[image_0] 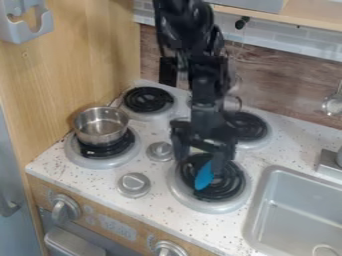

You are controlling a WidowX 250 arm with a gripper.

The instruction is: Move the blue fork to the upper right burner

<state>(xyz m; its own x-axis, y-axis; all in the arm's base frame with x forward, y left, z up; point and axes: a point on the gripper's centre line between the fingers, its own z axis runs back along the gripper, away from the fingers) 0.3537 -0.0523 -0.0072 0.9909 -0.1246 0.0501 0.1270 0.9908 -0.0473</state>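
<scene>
The blue fork (204,177) lies over the dark coils of the lower right burner (211,207), and right above it hangs my hand (200,164), its fingers spread well apart; whether one of them touches the fork I cannot tell. Behind my hand, to the right, is the upper right burner (251,127), while a metal pot (99,131) sits on the lower left burner (93,162). Farther out on my speckled counter (244,243), the sink (294,215) is just beside the stove's right side.
</scene>
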